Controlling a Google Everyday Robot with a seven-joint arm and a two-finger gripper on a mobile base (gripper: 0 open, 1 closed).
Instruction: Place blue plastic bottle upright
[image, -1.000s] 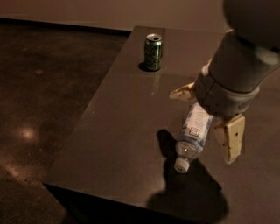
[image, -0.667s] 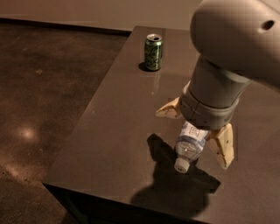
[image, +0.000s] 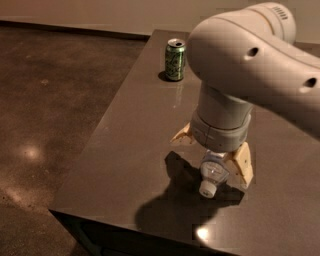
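The blue plastic bottle (image: 214, 172) lies on its side on the dark table (image: 135, 150), its white cap (image: 206, 189) pointing toward the front edge. My gripper (image: 213, 151) hangs straight down over the bottle. Its tan fingers (image: 243, 162) are spread wide, one on each side of the bottle's body, and do not clamp it. The grey wrist and arm hide the bottle's far end.
A green soda can (image: 175, 60) stands upright near the table's far left edge. The table's left and front edges drop to a dark brown floor (image: 45, 125). The large arm casts a shadow on the table in front of the bottle.
The arm has swung left and lower, bringing the gripper over the bottle with its fingers on either side. The bottle still lies in the same place.
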